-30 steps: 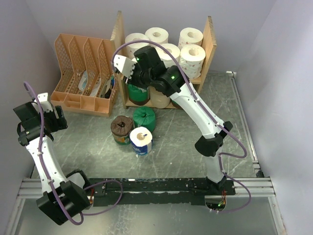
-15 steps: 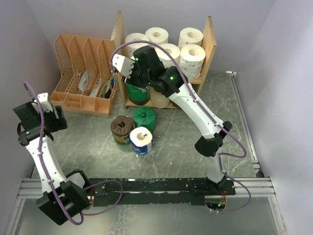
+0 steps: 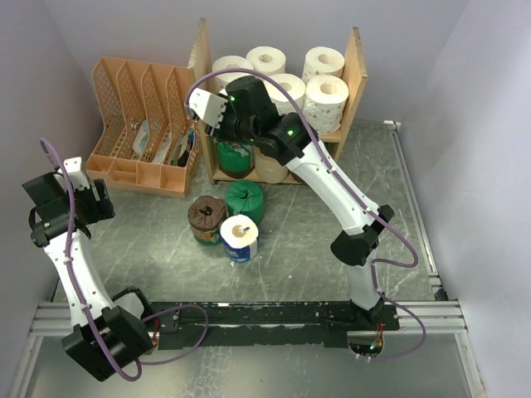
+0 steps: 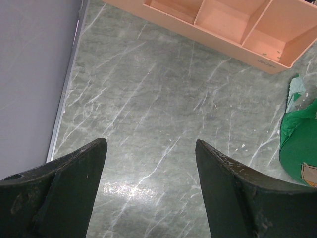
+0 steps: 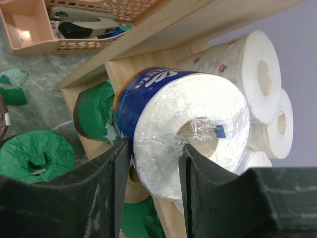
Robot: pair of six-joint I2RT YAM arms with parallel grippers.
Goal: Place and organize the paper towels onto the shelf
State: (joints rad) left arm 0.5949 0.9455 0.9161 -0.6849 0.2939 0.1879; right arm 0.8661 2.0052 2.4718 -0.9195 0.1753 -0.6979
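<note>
The shelf (image 3: 358, 66) stands at the back with several white paper towels (image 3: 323, 62) on its upper tier and green (image 3: 235, 157) and beige rolls below. My right gripper (image 3: 217, 120) is at the shelf's left front, shut on a blue-wrapped roll (image 5: 198, 114): one finger sits in the centre hole, the other against the blue side (image 5: 154, 146). The roll stands upright at the upper board beside the white rolls (image 5: 257, 74). Brown (image 3: 205, 217), green (image 3: 245, 199) and blue (image 3: 239, 236) rolls stand on the table. My left gripper (image 4: 150, 144) hangs open over bare table at the left.
A peach slotted file organizer (image 3: 141, 124) sits left of the shelf, touching its side panel. Walls close in on the left, back and right. A metal rail (image 3: 249, 315) runs along the near edge. A green roll (image 4: 297, 144) shows at the right of the left wrist view.
The right gripper has shifted slightly back and left at the shelf, and its jaws have widened a little around the blue roll's wall. The left arm has not moved.
</note>
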